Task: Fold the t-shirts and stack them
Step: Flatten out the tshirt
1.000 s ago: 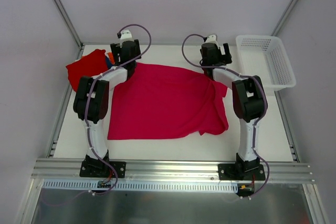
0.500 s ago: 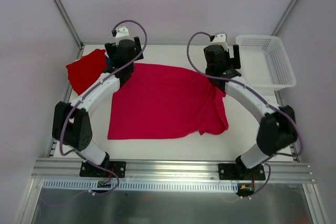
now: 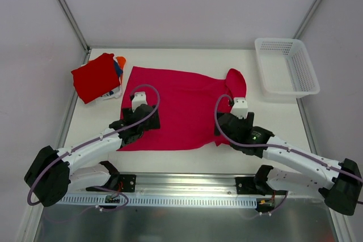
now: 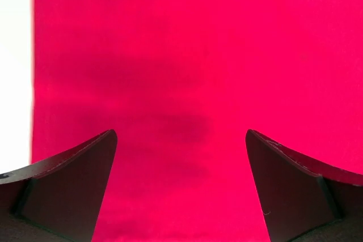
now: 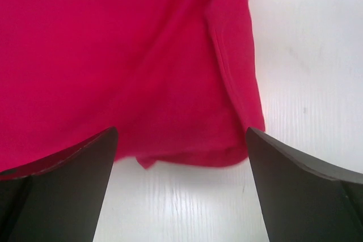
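Note:
A magenta-pink t-shirt lies spread flat in the middle of the table, with one sleeve sticking out at the far right. My left gripper is open and empty over the shirt's near left part. In the left wrist view its jaws stand wide over the pink cloth. My right gripper is open and empty over the shirt's near right corner. In the right wrist view the hem lies between its jaws. A folded red t-shirt tops a stack at the far left, with orange, blue and white edges showing.
A white mesh basket stands at the far right corner. Bare white table lies in front of the shirt's near hem and to the right of it. Metal frame rails run along the table's sides and near edge.
Both arms have drawn back from the shirt's far edge to its near edge and now reach low over it. The shirt's far edge and right sleeve are now uncovered.

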Available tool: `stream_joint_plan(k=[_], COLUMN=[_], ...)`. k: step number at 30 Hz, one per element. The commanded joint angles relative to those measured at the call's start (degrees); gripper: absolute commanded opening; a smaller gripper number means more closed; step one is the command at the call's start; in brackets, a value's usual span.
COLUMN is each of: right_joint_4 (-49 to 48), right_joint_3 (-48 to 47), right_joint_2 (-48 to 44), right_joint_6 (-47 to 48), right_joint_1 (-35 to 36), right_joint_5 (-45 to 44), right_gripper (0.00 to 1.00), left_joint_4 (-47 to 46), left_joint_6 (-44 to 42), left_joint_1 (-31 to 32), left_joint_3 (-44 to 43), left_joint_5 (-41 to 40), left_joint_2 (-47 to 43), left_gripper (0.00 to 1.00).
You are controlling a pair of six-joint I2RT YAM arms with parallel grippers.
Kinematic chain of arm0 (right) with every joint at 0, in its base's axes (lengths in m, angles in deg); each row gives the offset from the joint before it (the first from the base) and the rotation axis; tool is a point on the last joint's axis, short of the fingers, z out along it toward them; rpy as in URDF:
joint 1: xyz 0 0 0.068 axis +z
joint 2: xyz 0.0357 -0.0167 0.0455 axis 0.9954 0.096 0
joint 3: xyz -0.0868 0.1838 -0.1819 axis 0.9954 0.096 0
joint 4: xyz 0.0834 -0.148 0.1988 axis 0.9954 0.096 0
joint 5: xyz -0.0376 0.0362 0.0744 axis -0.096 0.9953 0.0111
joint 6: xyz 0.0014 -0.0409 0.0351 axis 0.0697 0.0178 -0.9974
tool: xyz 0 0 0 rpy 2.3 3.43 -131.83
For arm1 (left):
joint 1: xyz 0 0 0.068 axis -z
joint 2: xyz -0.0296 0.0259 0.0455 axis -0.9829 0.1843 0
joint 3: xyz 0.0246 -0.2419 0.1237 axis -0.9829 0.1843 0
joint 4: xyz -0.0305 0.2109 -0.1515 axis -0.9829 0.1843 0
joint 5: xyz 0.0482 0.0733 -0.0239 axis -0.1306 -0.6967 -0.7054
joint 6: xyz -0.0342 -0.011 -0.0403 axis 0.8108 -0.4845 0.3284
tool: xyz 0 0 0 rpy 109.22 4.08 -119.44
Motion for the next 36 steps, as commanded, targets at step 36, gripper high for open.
stream_joint_plan(k=[36], right_joint_4=[11.19], right_joint_3=[3.54], right_joint_2=[20.36], right_joint_6=[-37.58], right_joint_1=[11.31], right_joint_5=[-8.13], right_gripper=[0.82], left_joint_4=[1.73], left_joint_6=[8.86], left_joint_1=[6.35], left_joint_3=[10.16], left_joint_5=[1.37], left_joint_2=[-10.82], left_gripper=[0.96])
